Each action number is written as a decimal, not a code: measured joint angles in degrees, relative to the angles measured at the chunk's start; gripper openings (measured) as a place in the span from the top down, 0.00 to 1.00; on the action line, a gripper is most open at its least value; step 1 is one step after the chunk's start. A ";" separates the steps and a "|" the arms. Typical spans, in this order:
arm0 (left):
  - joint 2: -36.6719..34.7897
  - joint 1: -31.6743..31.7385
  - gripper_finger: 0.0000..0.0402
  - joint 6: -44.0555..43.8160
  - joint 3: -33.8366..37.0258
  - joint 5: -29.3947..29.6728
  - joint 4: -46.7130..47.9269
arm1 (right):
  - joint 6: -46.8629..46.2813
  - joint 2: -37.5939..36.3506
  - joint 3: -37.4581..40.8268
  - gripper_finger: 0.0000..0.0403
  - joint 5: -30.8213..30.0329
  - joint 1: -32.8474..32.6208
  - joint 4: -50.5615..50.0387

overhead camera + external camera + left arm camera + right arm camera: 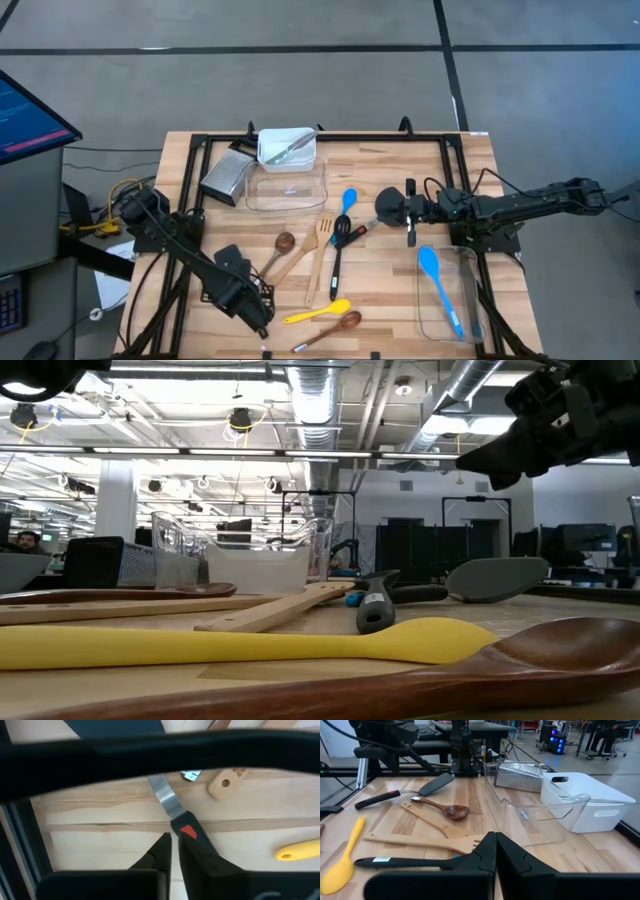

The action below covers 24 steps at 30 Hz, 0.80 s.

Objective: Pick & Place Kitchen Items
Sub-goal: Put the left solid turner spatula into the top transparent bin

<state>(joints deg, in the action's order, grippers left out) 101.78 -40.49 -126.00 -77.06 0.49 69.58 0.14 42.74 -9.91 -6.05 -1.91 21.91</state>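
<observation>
A spatula with a wide dark blade, a silver neck and a black, red-marked handle lies on the wood near the table's front left. My left gripper (pixel 262 325) (pixel 171 851) points down right over its handle, fingers a slit apart. Right of it lie a yellow spoon (pixel 318 312) and a dark wooden spoon (pixel 332 327). Mid-table are a second wooden spoon (pixel 278 246), a slotted turner (pixel 320 255), a black spatula (pixel 340 240) and a blue spoon (pixel 348 200). My right gripper (pixel 385 208) (pixel 495 852) hovers shut above the table's middle right, holding nothing. My left gripper comes at the dark-bladed spatula from above, over the handle's blade end (pixel 187 831). The handle runs along one finger (pixel 202 862), and bare wood shows between it and the other finger (pixel 159 854). Whether either finger touches the handle, I cannot tell.
A clear tub (pixel 445 295) at the right holds another blue spoon (pixel 440 285). At the back stand a second clear tub (pixel 286 186), a white bin (pixel 287 148) with a knife in it, and a metal grater (pixel 227 175). Black frame rails (pixel 190 215) border the table.
</observation>
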 joint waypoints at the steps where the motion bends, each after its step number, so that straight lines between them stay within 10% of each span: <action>1: 0.28 0.00 0.92 -0.08 0.00 0.00 0.02 | 0.03 0.00 0.00 1.00 0.00 0.03 -0.16; 24: 11.80 0.02 0.48 -2.40 0.00 -0.87 -7.08 | 0.27 0.00 0.02 1.00 0.07 0.07 -1.75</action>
<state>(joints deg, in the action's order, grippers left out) 113.58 -40.47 -128.40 -77.06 -0.38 62.50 0.40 42.74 -9.89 -5.98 -1.85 20.16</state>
